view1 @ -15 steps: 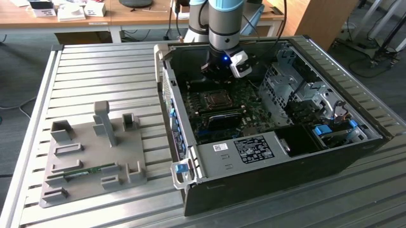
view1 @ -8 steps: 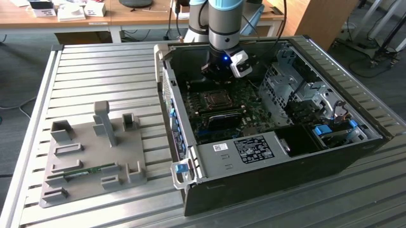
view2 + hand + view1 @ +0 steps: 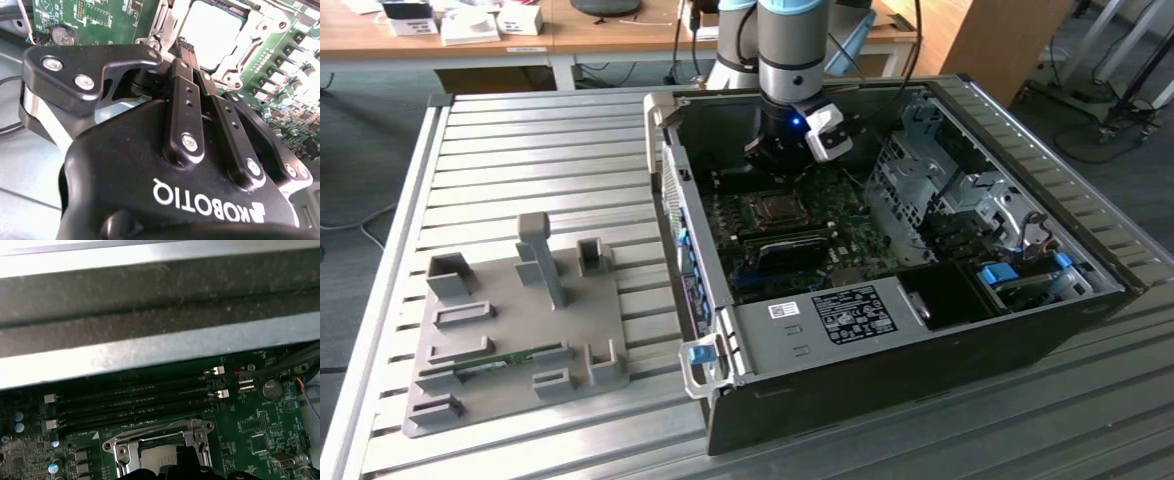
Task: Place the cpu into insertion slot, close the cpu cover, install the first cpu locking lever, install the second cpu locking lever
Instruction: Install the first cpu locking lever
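Note:
The cpu (image 3: 212, 32) lies in its socket on the green board, pale face up, also seen as the cpu (image 3: 157, 458) in the first wrist view. The cpu cover (image 3: 250, 47) lies flat around it as a silvery frame; the cpu cover (image 3: 150, 437) looks down in both wrist views. My gripper (image 3: 186, 47) is shut, its black fingers (image 3: 182, 95) pressed together with nothing visibly held, and the tips sit at the socket's edge. In the exterior view my gripper (image 3: 781, 168) hangs inside the open computer case just behind the socket (image 3: 774, 210). I cannot make out the locking levers.
The case wall (image 3: 150, 340) rises close behind the memory slots (image 3: 135, 400). A coin battery (image 3: 271, 388) sits on the board. A drive cage (image 3: 947, 190) fills the case's right side. A grey fixture tray (image 3: 520, 330) with a memory stick (image 3: 494, 365) lies on the slatted table.

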You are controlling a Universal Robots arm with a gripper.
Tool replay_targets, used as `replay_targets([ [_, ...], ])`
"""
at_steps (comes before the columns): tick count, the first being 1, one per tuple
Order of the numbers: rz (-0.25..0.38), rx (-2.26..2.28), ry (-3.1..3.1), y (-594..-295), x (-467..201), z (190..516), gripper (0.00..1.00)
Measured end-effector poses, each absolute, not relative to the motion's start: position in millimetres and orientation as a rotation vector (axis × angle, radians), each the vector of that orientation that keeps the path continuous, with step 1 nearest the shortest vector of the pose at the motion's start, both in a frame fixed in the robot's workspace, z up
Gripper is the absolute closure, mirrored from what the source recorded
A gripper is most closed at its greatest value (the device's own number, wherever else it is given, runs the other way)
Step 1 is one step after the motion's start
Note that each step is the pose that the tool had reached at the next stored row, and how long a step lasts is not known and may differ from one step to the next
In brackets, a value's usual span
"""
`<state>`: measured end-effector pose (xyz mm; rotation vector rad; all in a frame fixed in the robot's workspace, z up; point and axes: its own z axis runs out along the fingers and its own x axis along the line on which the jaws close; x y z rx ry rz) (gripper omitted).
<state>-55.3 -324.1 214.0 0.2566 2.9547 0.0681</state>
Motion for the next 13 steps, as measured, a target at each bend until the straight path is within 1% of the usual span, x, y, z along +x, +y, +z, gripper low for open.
replay_targets([
  [13, 0.052, 0.269, 3.069, -324.1, -53.9, 212.1, 0.89],
])
